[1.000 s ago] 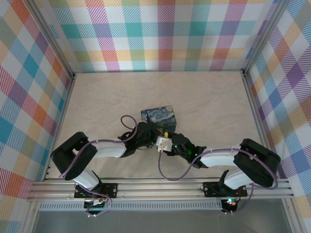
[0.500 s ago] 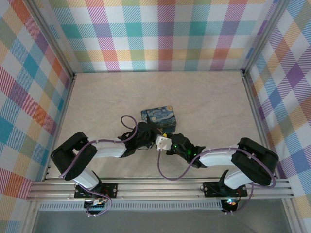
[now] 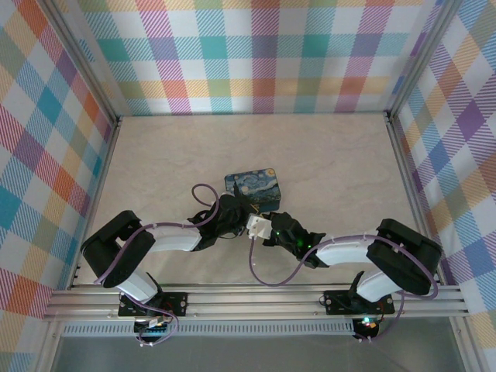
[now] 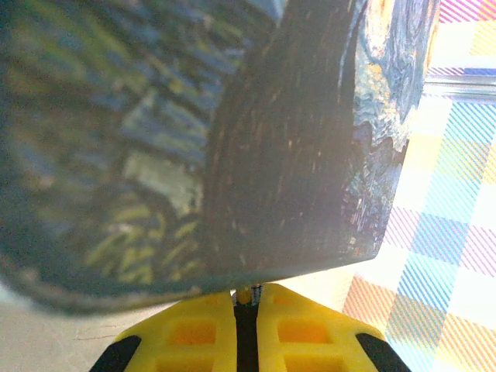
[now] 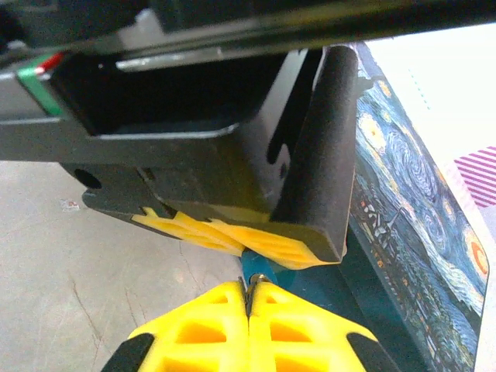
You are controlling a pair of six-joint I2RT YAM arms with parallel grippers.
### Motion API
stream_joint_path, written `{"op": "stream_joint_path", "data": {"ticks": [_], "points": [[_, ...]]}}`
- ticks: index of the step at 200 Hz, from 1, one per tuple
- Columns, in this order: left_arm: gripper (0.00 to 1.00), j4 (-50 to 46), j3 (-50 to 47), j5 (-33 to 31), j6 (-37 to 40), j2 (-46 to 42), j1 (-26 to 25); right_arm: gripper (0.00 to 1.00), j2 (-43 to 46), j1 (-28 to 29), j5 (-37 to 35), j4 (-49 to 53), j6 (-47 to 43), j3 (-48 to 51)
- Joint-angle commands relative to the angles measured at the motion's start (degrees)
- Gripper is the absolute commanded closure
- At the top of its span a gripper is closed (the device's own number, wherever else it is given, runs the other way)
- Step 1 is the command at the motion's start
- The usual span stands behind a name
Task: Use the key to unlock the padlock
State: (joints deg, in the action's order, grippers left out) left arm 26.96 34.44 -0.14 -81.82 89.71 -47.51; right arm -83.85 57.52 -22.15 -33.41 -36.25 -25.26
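Both grippers are meeting just in front of the box, low over the table. The left gripper is clamping down, its fingers nearly together, on a small brass-tipped piece. From the right wrist view that piece is reading as the padlock, its bluish body poking out beneath the left arm's yellow fingertips. The right gripper is pinching a pale metal sliver with its pads pressed flat. This is the key, and its tip is touching the padlock body. Whether it is seated in the keyway is hidden from me.

In my judgement the step in hand is insertion and turning. To do it well, the right arm should be lining the key's shaft up with the keyway before pushing. It should be advancing straight and twisting from the wrist only once the blade is fully in. The left should be bracing the body rigid so the torque is not spinning it. Both items are tiny, so any sideways push is risking a slip from either pinch.

Count: one padlock, one key, one box, two grippers.
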Motion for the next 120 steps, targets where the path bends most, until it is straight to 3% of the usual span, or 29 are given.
{"op": "stream_joint_path", "data": {"ticks": [1,120], "points": [[0.99,1.2,1.3,0.9,-0.1,-1.7,-0.2,1.0,-0.3,0.1,-2.4,-2.0,3.2,-2.2],[0.99,1.0,1.9,1.4,-0.1,-1.1,-0.1,1.0,-3.6,0.1,2.3,-7.6,33.7,-1.7]]}}
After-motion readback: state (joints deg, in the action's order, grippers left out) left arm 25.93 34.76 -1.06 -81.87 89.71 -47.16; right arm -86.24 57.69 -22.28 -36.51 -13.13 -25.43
